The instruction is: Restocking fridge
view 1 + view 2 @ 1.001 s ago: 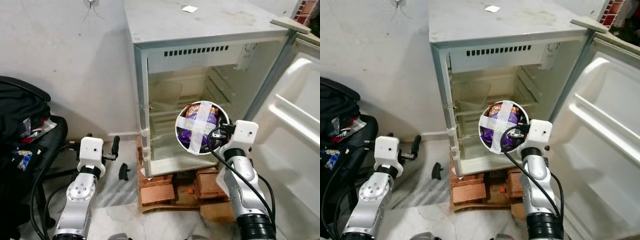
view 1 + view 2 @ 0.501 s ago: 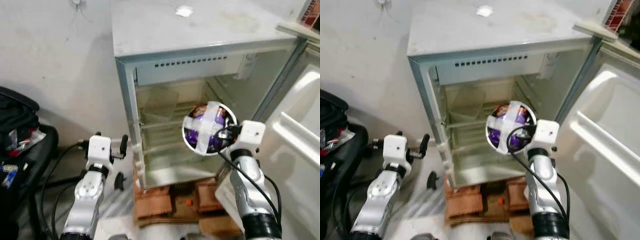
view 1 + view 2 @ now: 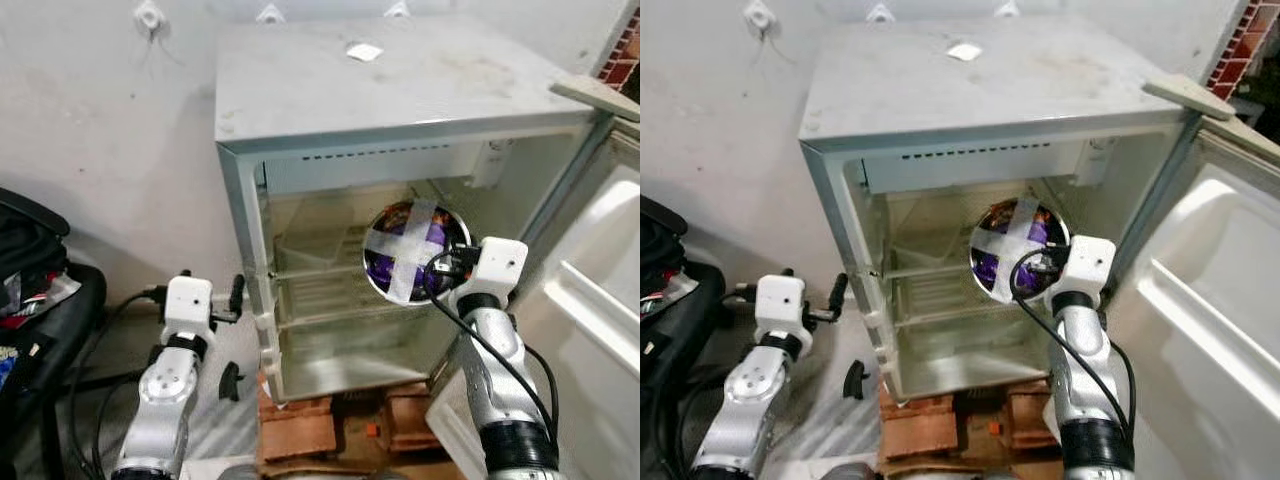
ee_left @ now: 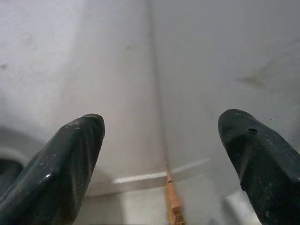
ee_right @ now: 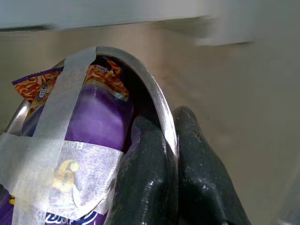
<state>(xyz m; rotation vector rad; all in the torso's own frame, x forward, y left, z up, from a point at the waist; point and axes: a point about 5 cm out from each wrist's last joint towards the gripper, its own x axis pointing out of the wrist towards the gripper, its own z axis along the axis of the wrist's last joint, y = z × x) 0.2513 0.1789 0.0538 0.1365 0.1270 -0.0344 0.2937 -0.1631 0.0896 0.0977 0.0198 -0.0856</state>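
Your right gripper (image 5: 171, 164) pinches the rim of a metal bowl (image 3: 415, 250), fingers clamped on it. The bowl, taped across purple snack packets (image 5: 98, 126), sits raised at the open fridge (image 3: 400, 130) mouth, shelf height. Your left gripper (image 4: 164, 154) hangs open, low beside the fridge's side.

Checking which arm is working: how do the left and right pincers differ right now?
The left pincer is open and holds nothing; the right pincer is shut on the rim of the round metal bowl of taped-in purple snack packets. The left sits low beside the small white fridge; the right is raised at its open front. Both have black fingers.
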